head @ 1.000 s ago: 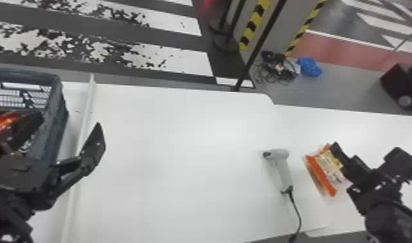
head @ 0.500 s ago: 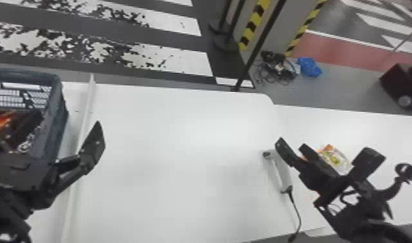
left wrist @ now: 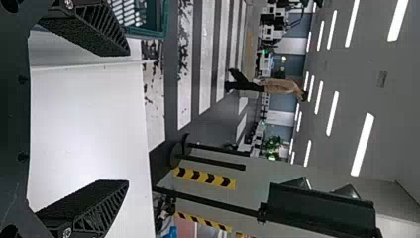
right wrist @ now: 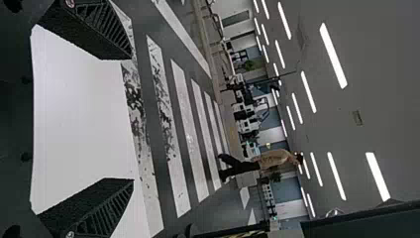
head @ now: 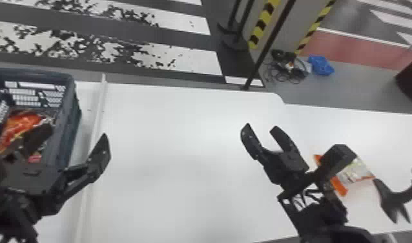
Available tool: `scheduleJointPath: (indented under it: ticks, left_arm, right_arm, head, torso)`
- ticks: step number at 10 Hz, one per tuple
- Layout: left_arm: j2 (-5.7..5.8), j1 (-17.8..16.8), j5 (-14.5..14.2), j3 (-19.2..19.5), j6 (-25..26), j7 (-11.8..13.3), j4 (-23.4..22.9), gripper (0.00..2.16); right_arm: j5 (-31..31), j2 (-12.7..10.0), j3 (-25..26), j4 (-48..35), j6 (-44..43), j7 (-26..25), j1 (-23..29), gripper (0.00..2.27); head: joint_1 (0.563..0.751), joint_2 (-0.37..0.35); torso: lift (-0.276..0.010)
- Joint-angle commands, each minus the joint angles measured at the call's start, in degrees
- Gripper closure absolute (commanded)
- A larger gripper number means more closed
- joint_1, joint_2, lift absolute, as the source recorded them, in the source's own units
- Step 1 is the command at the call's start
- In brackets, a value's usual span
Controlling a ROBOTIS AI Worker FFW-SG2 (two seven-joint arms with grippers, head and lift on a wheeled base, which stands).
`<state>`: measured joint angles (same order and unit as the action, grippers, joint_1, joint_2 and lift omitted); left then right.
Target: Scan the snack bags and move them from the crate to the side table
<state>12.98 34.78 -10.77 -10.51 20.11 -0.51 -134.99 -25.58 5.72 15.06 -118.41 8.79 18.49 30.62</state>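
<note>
Lying outside the right gripper (head: 261,126), beyond its parted jaws: snack bag (head: 355,171).

Black arms (head: 328,232) bear ribbed, wedge-shaped fingers (right wrist: 101,208) with silvery screws (right wrist: 70,234).

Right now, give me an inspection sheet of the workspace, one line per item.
Surface: white table, pale raised strip beside the crate.
Job's things: red-orange snack bag in the crate; orange-edged bag at right, partly behind the right arm.
Clutter: blue item on the floor.
Grippers: left gripper open, empty; right gripper likewise.
Cables: black tangle on the floor.
Surroundings: yellow-black striping beyond the table.
</note>
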Motion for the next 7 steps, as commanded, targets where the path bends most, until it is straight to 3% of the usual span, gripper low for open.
scheduleJointPath:
  ticks: [1, 3, 5, 7]
  left_arm:
    - [-0.24, 1.8, -3.4, 5.2, 3.8, 1.1, -2.0, 0.07]
    - [-0.94, 1.1, -7.4, 11.9, 8.1, 2.4, -3.9, 0.07]
    - [-0.85, -5.2, -8.7, 14.0, 13.8, 1.3, -3.2, 0.09]
    - [-1.55, -11.6, -8.6, 14.4, 13.8, 0.9, 2.4, 0.09]
  right_arm:
    - [-0.1, -0.2, -0.6, -0.7, 0.1, -0.4, -0.4, 0.05]
    - [-1.3, 0.3, 0.8, -2.3, 1.4, -0.4, 0.0, 0.06]
    - [-2.4, 0.6, 1.4, -2.6, 1.9, 0.1, 0.1, 0.07]
    - [-2.2, 1.5, 1.4, -2.3, 1.7, 1.6, 0.2, 0.08]
  head:
    - [0.695, -0.244]
    - [0.695, -0.196]
    - [0.695, -0.139]
    - [0.695, -0.114]
  torso:
    - [-0.087]
    - [-0.087]
    - [-0.087]
    - [-0.087]
